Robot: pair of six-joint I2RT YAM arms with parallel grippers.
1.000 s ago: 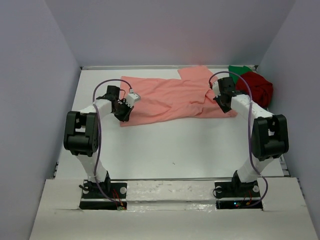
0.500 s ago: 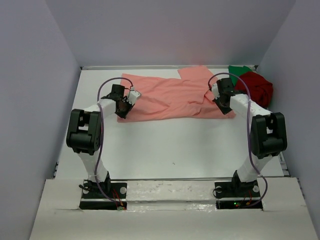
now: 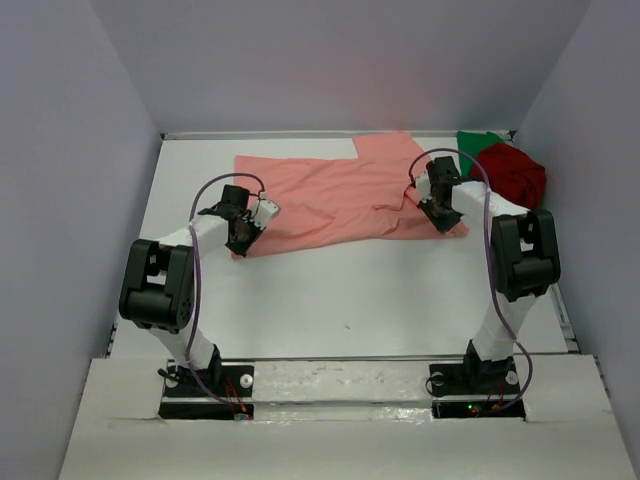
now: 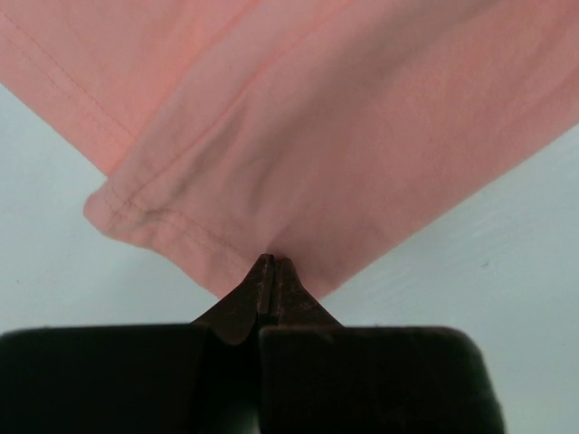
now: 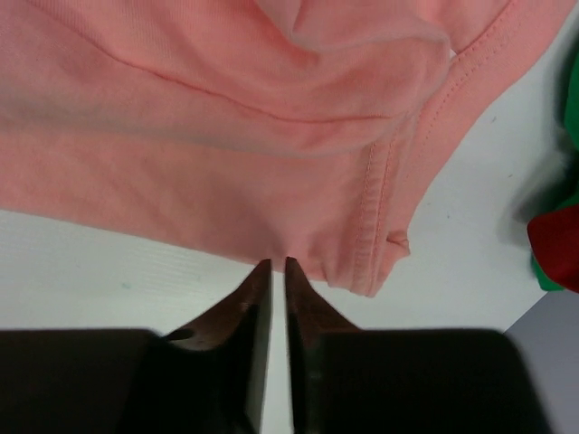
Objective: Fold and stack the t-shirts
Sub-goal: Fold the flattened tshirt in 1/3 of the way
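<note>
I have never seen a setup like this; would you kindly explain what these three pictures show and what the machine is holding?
These are two robot arms, the left arm and right arm, bolted at the near edge of a white table. The wide picture comes from a fixed camera above and behind them; the close-ups come from a camera on each wrist. A salmon-pink t-shirt lies spread across the far side, with a dark red t-shirt and a green t-shirt bunched in the far right corner. The left gripper is shut on the pink shirt's edge. The right gripper sits at its hem, fingers slightly apart.
</note>
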